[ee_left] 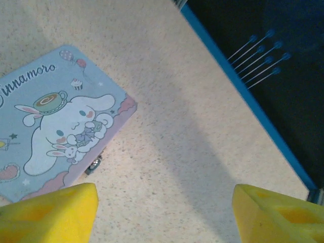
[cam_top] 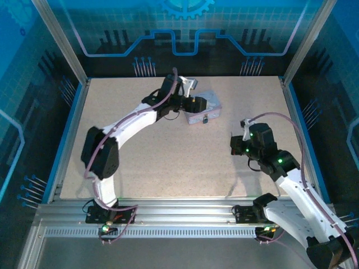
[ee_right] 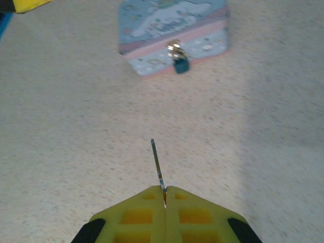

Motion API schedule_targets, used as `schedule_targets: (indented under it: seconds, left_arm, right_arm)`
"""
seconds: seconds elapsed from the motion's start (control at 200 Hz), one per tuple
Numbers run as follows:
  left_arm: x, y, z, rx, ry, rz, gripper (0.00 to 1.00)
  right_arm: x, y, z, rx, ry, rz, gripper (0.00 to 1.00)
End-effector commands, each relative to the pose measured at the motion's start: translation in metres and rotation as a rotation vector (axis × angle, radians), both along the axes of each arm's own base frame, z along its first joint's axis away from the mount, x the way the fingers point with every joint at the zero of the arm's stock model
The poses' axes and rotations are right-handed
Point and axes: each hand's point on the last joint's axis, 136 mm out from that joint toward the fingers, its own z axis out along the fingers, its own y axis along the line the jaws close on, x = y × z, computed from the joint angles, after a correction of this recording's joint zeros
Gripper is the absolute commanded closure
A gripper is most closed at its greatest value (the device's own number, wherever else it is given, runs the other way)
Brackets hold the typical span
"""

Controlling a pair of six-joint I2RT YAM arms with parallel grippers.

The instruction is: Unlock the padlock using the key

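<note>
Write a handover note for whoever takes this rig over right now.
Left gripper: open, empty, above the table beside the tin.
Right gripper: shut on the key, blade pointing at the tin's front.
Padlock: hanging from the tin's clasp, well apart from the key.
Done: key in the grip.
Left: bring the key to the padlock, insert, turn, probably with the left gripper steadying the tin.

dark padlock (ee_right: pixel 181 65) on tin clasp (ee_right: pixel 174 48); key (ee_right: pixel 157 162) apart

Speckled table (cam_top: pixel 168 162) w/ cartoon tin (cam_top: pixel 203 109)
</note>
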Motion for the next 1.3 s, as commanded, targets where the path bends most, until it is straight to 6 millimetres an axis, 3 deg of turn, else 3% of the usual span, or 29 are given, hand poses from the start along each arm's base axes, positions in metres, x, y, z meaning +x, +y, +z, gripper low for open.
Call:
schedule_targets:
  seconds: [0.0,0.315,0.63,0.77,0.95,1.105,1.295]
  left_arm:
    - [0.008,-0.018,-0.011,0.068,0.005,-0.043,0.28]
    - [0.045,-0.067,-0.069,0.226,0.027,-0.086,0.28]
    - [0.060,-0.084,-0.108,0.229,0.041,-0.089,0.28]
    - [0.051,-0.083,-0.130,0.307,0.047,-0.121,0.28]
    - [0.023,-0.079,-0.155,0.425,0.067,-0.210,0.29]
    - [0.003,-0.067,-0.162,0.449,0.090,-0.242,0.30]
    - [-0.022,-0.052,-0.156,0.451,0.114,-0.264,0.31]
  right_arm:
    - [-0.013,-0.026,-0.013,-0.078,0.057,-0.096,1.00]
    - [-0.019,-0.033,-0.019,-0.089,0.067,-0.117,1.00]
    - [-0.018,-0.032,-0.018,-0.089,0.066,-0.112,1.00]
    - [-0.019,-0.034,-0.017,-0.089,0.062,-0.118,1.00]
    - [-0.019,-0.034,-0.017,-0.097,0.063,-0.113,1.00]
    - [-0.018,-0.035,-0.016,-0.106,0.065,-0.110,1.00]
    - [-0.015,-0.035,-0.016,-0.106,0.069,-0.106,1.00]
